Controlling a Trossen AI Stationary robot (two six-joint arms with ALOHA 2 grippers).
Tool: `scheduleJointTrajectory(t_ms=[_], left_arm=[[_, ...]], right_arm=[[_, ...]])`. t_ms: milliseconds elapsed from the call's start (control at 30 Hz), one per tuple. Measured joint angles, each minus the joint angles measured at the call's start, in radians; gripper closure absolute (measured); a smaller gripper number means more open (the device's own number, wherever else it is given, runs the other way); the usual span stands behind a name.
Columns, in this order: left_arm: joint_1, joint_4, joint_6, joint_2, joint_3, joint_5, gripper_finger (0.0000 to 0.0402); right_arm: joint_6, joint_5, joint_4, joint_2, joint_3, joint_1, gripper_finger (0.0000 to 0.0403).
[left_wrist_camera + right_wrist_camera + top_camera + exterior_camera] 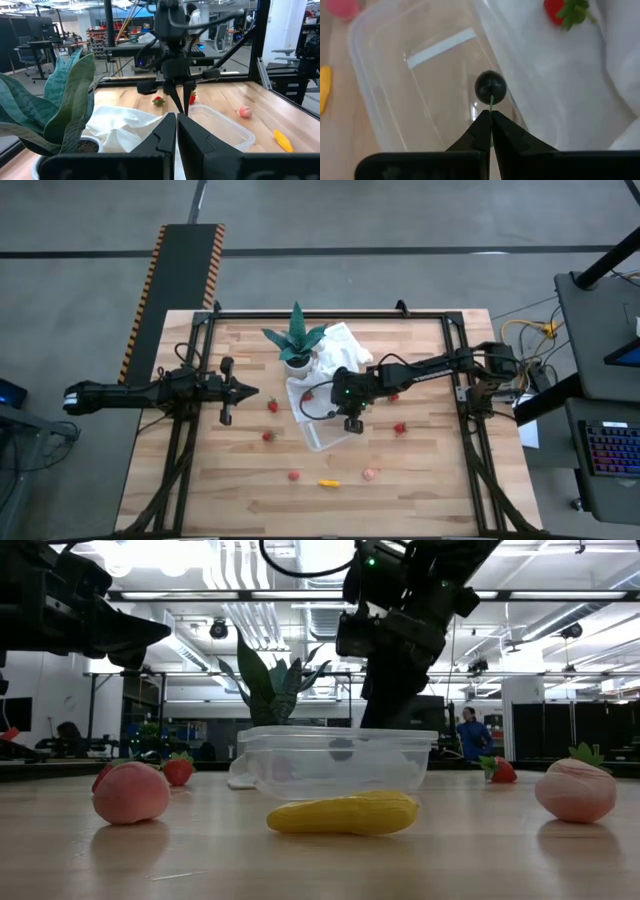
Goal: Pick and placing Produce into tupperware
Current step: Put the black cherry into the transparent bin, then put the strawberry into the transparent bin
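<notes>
The pale wooden slatted table (200, 490) carries a crumpled white cloth (345, 345), partly hidden under the right arm. On its edge sits the clear rounded rectangular plastic tupperware (385, 75). The right gripper (490, 117) hangs over it, fingers pinched shut on the thin green stem of 1 small dark round fruit (490, 87). The left gripper (176, 122) waits closed and empty, well apart at the table's left.

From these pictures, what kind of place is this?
Probably a robotics lab or workshop: a wooden table inside a metal frame, hazard-striped flooring beside it, and desks with equipment behind.
</notes>
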Motion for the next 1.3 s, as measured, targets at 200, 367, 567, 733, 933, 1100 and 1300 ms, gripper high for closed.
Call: scheduleJointTrajectory(t_ms=[200, 367, 567, 733, 933, 1100, 1300], left_arm=[[0.0, 0.0, 0.0, -0.001, 0.0, 0.0, 0.0402], [0.0, 0.0, 0.001, 0.0, 0.0, 0.0, 0.0402], [0.0, 0.0, 0.001, 0.0, 0.0, 0.0, 0.0402], [0.0, 0.0, 0.001, 0.0, 0.0, 0.0, 0.0402], [0.0, 0.0, 0.0, 0.0, 0.0, 0.0, 0.0402], [0.0, 0.0, 0.0, 0.0, 0.0, 0.0, 0.0402], [0.0, 0.0, 0.0, 0.0, 0.0, 0.0, 0.0402]], right_arm=[[-0.007, 0.0, 0.001, 0.025, 0.001, 0.0, 0.0395], [-0.007, 0.004, 0.001, 0.025, 0.001, 0.0, 0.0395], [0.005, 0.007, 0.001, 0.024, 0.001, 0.0, 0.0394], [0.005, 0.007, -0.006, 0.024, 0.001, 0.0, 0.0394], [0.0, 0.007, -0.006, 0.024, 0.001, 0.0, 0.0388], [-0.008, 0.007, -0.006, 0.024, 0.001, 0.0, 0.036], [-0.009, 0.005, -0.008, 0.014, 0.015, 0.0, 0.0315]])
